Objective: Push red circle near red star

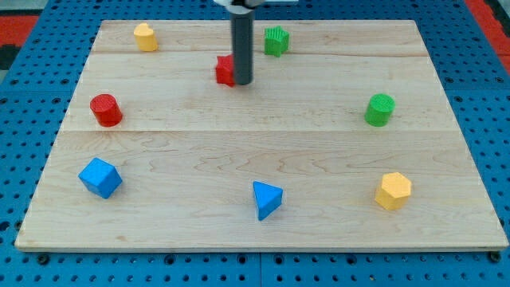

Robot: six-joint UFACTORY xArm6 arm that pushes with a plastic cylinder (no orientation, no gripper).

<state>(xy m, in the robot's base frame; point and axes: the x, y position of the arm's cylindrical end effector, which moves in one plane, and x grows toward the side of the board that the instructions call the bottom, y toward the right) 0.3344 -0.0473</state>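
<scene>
The red circle (105,110) stands at the view's left, about mid-height of the wooden board (263,231). The red star (225,70) sits near the top centre, partly hidden by my rod. My tip (242,82) rests on the board touching the red star's right side. The red circle is far to the left of my tip and somewhat lower in the view.
A yellow block (144,37) sits top left, a green star (276,40) top centre-right, a green circle (380,109) right. A blue cube (100,177) sits lower left, a blue triangle (266,199) bottom centre, a yellow hexagon (394,190) lower right. Blue pegboard surrounds the board.
</scene>
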